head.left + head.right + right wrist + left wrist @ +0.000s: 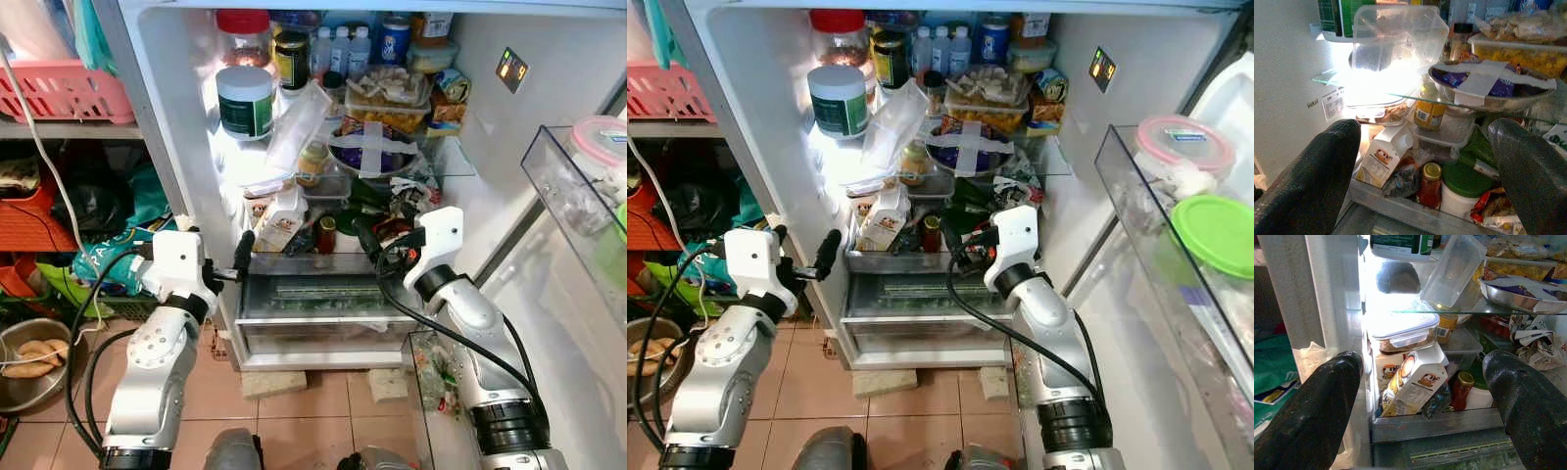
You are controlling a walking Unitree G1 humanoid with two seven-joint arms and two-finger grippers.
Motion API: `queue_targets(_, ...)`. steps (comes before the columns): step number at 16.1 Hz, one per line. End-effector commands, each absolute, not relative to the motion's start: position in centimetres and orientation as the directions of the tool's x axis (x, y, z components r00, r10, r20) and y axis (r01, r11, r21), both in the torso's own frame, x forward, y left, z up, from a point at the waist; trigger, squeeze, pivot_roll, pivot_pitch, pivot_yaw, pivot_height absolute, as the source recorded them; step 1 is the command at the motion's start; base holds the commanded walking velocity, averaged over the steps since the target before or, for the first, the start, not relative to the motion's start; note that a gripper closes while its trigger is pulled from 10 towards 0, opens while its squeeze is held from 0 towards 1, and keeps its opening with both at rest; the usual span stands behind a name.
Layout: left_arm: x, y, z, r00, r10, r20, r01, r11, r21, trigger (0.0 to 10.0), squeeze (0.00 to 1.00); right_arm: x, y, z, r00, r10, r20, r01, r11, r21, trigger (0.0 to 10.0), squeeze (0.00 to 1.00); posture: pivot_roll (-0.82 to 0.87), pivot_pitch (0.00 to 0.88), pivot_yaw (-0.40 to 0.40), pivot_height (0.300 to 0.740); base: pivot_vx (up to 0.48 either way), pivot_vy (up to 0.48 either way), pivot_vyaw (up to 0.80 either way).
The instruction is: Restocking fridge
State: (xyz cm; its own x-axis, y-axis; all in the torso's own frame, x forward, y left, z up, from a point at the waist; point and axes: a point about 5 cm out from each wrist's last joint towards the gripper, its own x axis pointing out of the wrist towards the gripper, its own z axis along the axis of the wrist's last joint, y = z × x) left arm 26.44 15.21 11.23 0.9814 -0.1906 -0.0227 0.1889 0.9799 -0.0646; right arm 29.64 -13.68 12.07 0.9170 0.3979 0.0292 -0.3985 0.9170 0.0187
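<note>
The open fridge's lower shelf (294, 262) is crowded. A tilted milk carton (279, 220) lies at its left, beside a gold-lidded red jar (325, 233) and a green-lidded tub (1466, 178). On the glass shelf (1474, 312) above, a clear plastic box (299, 122) leans beside a white tub with a green label (245, 101) and a taped steel bowl (372, 147). My left gripper (220, 245) is open at the shelf's left front corner, facing the carton (1410, 387). My right gripper (392, 240) is open at the shelf's right front, holding nothing.
The fridge door shelf (1136, 196) juts out at the right with a pink-lidded box (1181, 147) and a green lid (1215, 230). A crisper drawer (313, 299) sits under the shelf. A rack with a pink basket (69, 88) and a floor bowl (29, 357) stand left.
</note>
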Motion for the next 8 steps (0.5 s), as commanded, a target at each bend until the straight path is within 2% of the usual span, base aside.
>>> queue_targets(1, 26.7, 15.23, 11.28, 0.983, -0.183, -0.019, 0.182, 0.982, -0.053, 10.0, 0.0, 29.96, -13.79, 13.16, 0.918, 0.392, 0.061, -0.393, 0.919, 0.007, 10.0, 0.0, 0.09, 0.0, -0.024, 0.74, 0.0, 0.0, 0.0)
queue_targets(8, 26.88, 15.08, 11.43, 0.984, -0.178, -0.008, 0.177, 0.982, -0.067, 10.0, 0.0, 30.48, -12.97, 13.67, 0.909, 0.411, 0.068, -0.413, 0.91, 0.028, 10.0, 0.0, 0.08, 0.007, -0.029, 0.74, 0.0, 0.0, 0.0)
